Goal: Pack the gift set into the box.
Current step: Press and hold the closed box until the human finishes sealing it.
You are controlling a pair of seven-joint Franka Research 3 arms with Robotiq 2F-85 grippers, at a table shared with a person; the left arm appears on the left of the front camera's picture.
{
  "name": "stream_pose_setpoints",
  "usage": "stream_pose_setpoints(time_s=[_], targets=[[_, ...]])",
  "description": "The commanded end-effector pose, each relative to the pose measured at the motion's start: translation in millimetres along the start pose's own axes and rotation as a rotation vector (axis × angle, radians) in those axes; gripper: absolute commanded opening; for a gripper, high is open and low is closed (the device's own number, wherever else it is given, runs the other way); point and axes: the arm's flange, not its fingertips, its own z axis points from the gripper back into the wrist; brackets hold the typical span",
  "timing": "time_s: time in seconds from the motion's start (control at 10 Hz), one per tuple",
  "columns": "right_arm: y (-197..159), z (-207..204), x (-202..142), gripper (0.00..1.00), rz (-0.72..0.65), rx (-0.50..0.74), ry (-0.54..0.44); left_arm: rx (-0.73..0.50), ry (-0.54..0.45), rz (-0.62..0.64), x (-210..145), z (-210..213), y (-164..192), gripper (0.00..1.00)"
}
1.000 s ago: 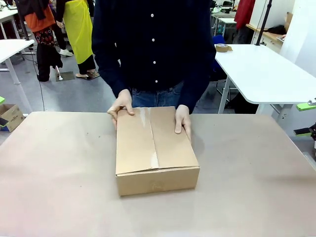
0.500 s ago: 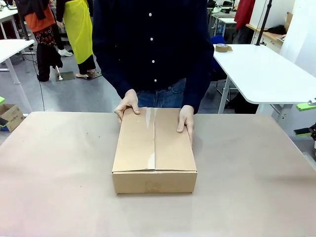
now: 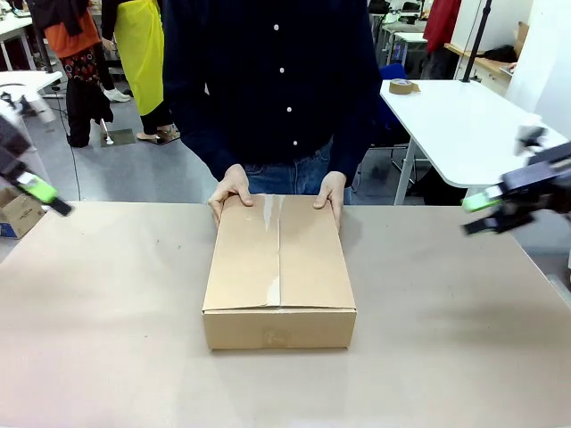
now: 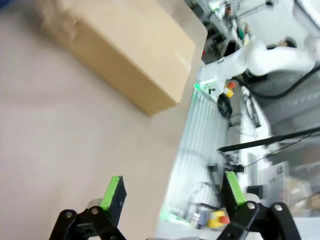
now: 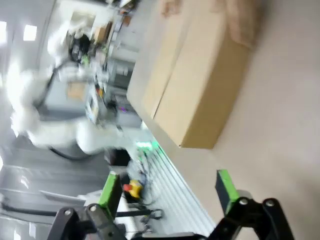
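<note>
The brown cardboard box (image 3: 278, 267) lies in the middle of the table with its top flaps folded shut. A person stands at the far side with both hands (image 3: 231, 190) resting on its far edge. The gift set is out of view. My left gripper (image 3: 40, 193) hangs open above the table's far left edge, and its wrist view shows the box (image 4: 132, 47) ahead past its spread fingers (image 4: 113, 193). At the far right my right gripper (image 3: 486, 212) is open and blurred; its own view has the box (image 5: 200, 85) lying ahead.
A small printed carton (image 3: 16, 212) sits on the floor at the left. A white table (image 3: 473, 129) with a tape roll (image 3: 403, 86) stands at the back right. People stand farther back on the left.
Both grippers have come into the front view at the left and right edges. The person turned the box straight and moved their right-side hand up to its far corner.
</note>
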Motion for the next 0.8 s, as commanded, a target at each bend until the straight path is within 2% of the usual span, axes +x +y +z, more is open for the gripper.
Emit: stream_pose_setpoints(time_s=[0.0, 0.1, 0.2, 0.3, 0.4, 0.5, 0.6, 0.7], targets=[[26, -87, -9, 1.00, 0.548, 0.152, -0.034, -0.065, -0.182, -0.515, 0, -54, -2, 1.00], [34, -122, -21, 1.00, 0.752, 0.264, -0.063, -0.157, -0.316, -0.637, 3, -88, 6, 1.00], [32, -113, -29, 1.00, 0.709, 0.228, 0.005, -0.129, -0.421, -0.660, -5, -95, 13, 1.00], [43, -92, -5, 1.00, 0.325, 0.037, 0.024, 0.009, -0.128, -0.287, 22, -61, -7, 1.00], [43, -92, -5, 1.00, 0.325, 0.037, 0.024, 0.009, -0.128, -0.287, 22, -61, -7, 1.00], [52, -117, -5, 1.00, 0.493, 0.083, 0.029, -0.003, -0.250, -0.398, 11, -92, 4, 1.00], [47, -142, 19, 1.00, 0.782, 0.108, -0.035, -0.032, -0.401, -0.604, 20, -125, -10, 1.00], [37, -158, 34, 1.00, 0.958, 0.235, -0.103, -0.043, -0.591, -0.775, 26, -145, -10, 1.00]])
